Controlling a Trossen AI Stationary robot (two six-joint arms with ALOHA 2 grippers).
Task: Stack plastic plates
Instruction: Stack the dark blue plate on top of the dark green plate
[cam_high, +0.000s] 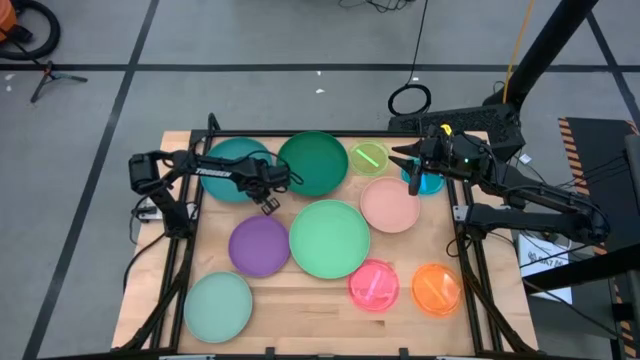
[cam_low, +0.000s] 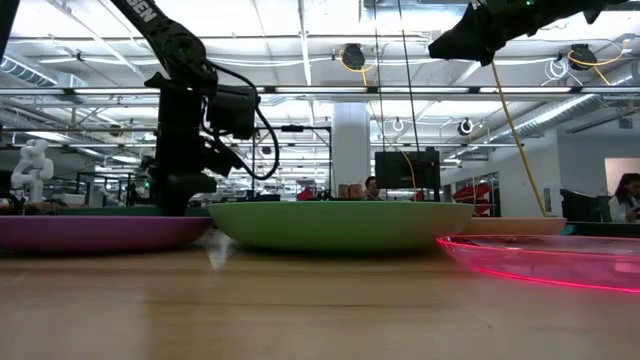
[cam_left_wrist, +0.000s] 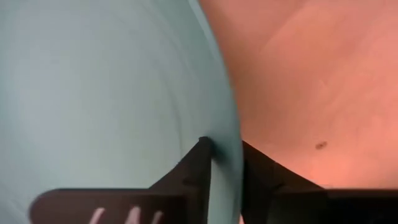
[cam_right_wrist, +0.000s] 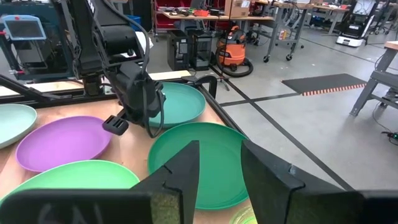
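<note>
Left fingers (cam_left_wrist: 205, 168) astride teal plate (cam_left_wrist: 93, 93) rim

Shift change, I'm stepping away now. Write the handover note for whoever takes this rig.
Left gripper: closed on the rim of the teal plate at the back left.
Right gripper: open, empty, raised over the back right by the blue plate.
Plates: dark green plate, lime plate, pale pink plate, big mint plate, purple plate, hot pink plate, orange plate and a second mint plate lie spread out.
Done: no real stack.
Left: everything.
</note>
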